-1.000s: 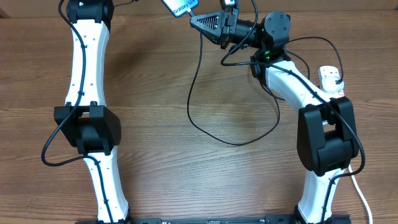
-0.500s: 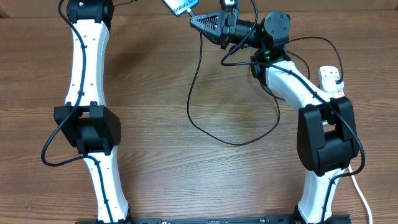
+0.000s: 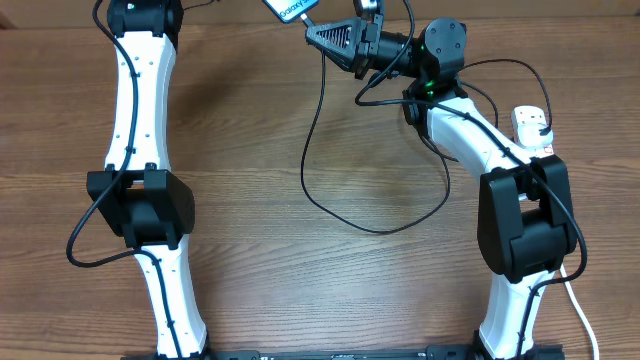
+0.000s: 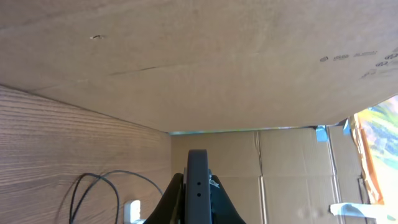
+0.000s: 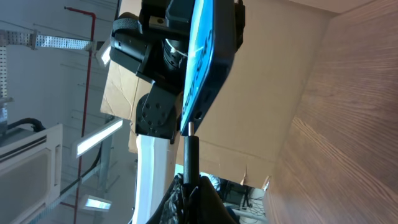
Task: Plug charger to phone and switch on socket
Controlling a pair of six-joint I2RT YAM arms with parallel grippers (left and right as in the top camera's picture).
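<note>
The phone, with a light blue screen, is held up at the top edge of the overhead view by my left gripper, whose jaws are out of that frame. In the left wrist view my left gripper is shut on the phone's dark edge. My right gripper is shut on the charger's plug tip, whose metal end touches the phone's bottom edge. The black charger cable loops over the table. The white socket lies at the right, partly hidden by the right arm.
A white cord runs along the right edge by the right arm's base. Cardboard walls stand behind the table. The socket also shows small in the left wrist view.
</note>
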